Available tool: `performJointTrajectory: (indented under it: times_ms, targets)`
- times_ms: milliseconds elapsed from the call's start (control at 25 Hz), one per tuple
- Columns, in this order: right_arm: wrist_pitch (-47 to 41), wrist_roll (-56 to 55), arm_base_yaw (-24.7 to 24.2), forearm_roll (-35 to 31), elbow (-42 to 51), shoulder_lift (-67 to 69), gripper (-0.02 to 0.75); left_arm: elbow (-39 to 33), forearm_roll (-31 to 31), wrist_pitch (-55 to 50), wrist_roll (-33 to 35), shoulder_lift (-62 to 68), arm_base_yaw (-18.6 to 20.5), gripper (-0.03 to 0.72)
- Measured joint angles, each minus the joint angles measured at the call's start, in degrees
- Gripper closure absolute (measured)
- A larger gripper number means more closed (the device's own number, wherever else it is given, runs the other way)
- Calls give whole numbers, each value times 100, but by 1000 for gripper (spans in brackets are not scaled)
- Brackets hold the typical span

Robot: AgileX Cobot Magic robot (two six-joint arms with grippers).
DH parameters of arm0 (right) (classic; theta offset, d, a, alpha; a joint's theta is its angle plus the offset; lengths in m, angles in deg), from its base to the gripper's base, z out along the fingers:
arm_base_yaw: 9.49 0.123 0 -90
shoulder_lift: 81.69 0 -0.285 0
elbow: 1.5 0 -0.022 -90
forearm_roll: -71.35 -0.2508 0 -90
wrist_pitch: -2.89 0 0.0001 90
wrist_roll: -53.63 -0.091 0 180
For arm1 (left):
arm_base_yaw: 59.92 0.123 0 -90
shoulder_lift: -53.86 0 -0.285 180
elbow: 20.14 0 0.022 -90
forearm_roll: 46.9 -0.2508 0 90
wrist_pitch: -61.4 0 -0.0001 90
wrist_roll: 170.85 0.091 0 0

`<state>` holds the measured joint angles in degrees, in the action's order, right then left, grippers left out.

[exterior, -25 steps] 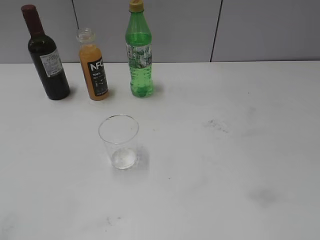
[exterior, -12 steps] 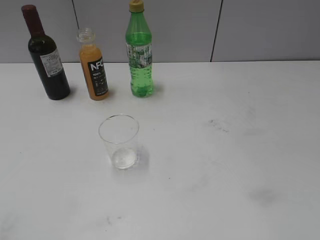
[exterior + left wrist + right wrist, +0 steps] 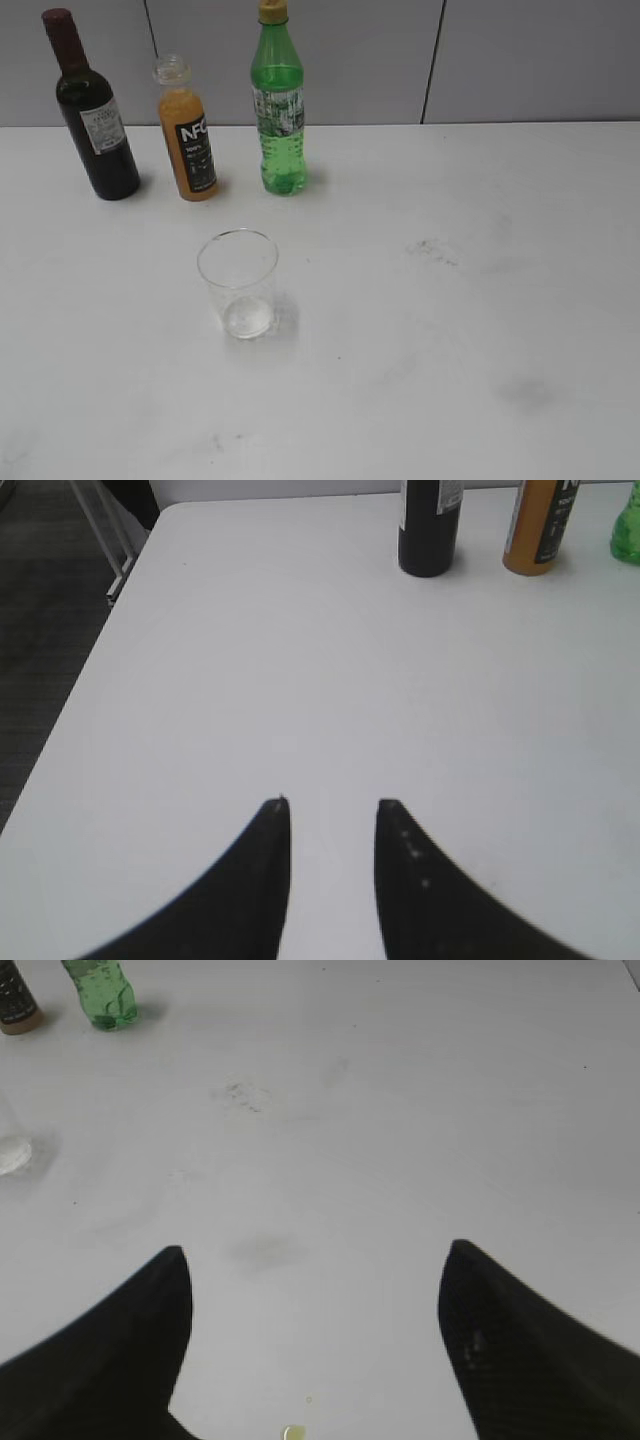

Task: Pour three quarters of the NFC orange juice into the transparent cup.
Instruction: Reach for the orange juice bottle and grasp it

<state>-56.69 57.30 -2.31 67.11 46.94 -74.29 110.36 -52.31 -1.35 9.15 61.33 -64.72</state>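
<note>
The NFC orange juice (image 3: 187, 135) stands uncapped at the back left of the white table, between two other bottles. Its lower part also shows in the left wrist view (image 3: 540, 530) and a corner of it in the right wrist view (image 3: 14, 1005). The transparent cup (image 3: 238, 283) stands empty and upright in front of it; only its base edge shows in the right wrist view (image 3: 12, 1152). Neither gripper appears in the exterior view. My left gripper (image 3: 333, 805) is open and empty over bare table. My right gripper (image 3: 315, 1252) is wide open and empty.
A dark wine bottle (image 3: 92, 112) stands left of the juice and a green soda bottle (image 3: 279, 105) right of it. A grey panel wall runs behind the table. The table's left edge (image 3: 105, 645) drops to dark floor. Smudges (image 3: 432, 248) mark the right half, and a small yellowish drop (image 3: 292, 1432) lies below the right gripper.
</note>
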Motion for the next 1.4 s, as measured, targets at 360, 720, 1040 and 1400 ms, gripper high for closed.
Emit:
performJointTrajectory:
  times_ms: [360, 720, 1040, 1400]
  targets:
    - [0, -9, 0, 13, 0, 0, 149, 0, 0, 0, 0, 0, 0, 87]
    - [0, -9, 0, 13, 0, 0, 149, 0, 59, 0, 0, 0, 0, -3]
    - [0, -12, 0, 13, 0, 0, 149, 0, 78, 0, 0, 0, 0, 8]
    - [0, -12, 0, 13, 0, 0, 149, 0, 99, -7, 0, 0, 0, 25]
